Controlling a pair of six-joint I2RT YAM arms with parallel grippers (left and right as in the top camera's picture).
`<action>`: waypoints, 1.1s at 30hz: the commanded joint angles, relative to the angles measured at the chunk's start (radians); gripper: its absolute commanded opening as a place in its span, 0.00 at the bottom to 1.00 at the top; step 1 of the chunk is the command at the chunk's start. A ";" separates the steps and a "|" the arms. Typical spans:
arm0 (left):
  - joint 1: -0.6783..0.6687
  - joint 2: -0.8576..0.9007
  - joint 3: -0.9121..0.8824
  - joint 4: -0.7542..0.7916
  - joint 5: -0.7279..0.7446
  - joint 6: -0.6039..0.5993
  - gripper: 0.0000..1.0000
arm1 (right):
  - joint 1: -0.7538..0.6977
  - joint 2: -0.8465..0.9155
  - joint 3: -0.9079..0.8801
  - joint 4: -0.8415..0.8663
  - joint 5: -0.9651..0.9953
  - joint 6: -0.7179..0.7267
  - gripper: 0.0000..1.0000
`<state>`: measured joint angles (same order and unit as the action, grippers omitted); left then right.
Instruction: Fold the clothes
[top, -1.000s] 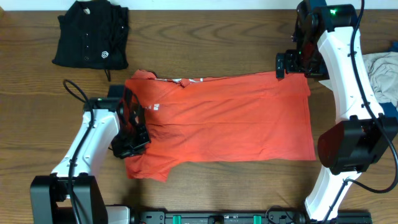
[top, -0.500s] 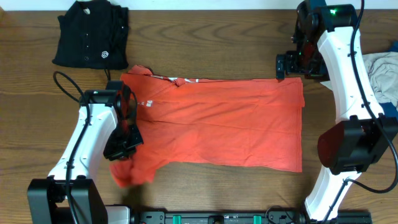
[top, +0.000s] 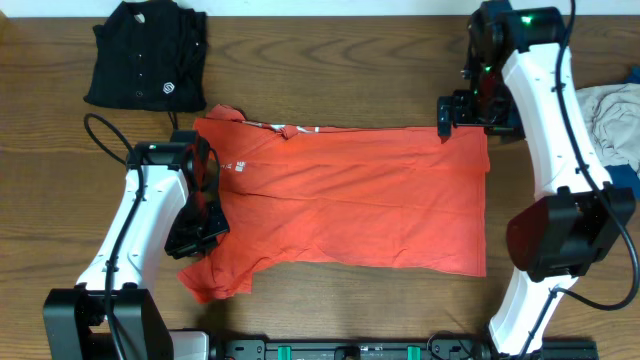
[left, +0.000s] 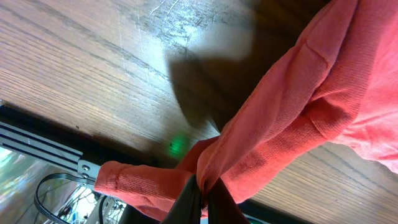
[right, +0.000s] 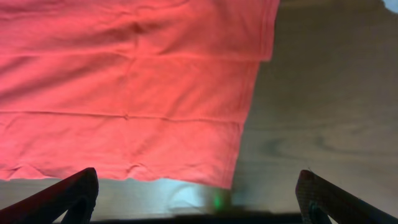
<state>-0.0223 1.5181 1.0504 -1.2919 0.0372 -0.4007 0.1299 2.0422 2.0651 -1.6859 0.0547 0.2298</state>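
Black shirt (top: 147, 55) at 11, grey cloth (top: 612, 118) at 3, both apart from T-shirt (top: 350, 200). Counter (top: 330, 60) wood shows along 12 edge. L end effector (top: 198, 243) pinches sleeve; R end effector (top: 462, 108) wide over 1 o'clock corner.

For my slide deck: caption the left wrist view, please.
Left gripper shut on a bunched fold of the red-orange T-shirt above the wooden table.

Pale grey garment (top: 617, 112), partly beyond right edge

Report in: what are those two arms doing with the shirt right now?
Left tool shut on red-orange T-shirt, fabric bunched. Right tool open over its hem corner, empty. Black shirt, pale pile off aside; nothing blocking.
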 joint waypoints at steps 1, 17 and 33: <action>0.001 -0.011 0.026 -0.006 -0.023 -0.016 0.06 | 0.019 -0.041 -0.004 -0.013 0.161 0.130 0.99; 0.001 -0.011 0.026 0.011 0.023 -0.016 0.06 | -0.014 -0.463 -0.171 -0.011 0.222 0.339 0.99; 0.001 -0.011 0.026 0.040 0.030 -0.013 0.06 | -0.022 -0.816 -0.937 0.378 -0.130 0.361 0.99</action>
<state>-0.0223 1.5181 1.0557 -1.2518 0.0685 -0.4007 0.1184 1.2308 1.1942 -1.3296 0.0410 0.5739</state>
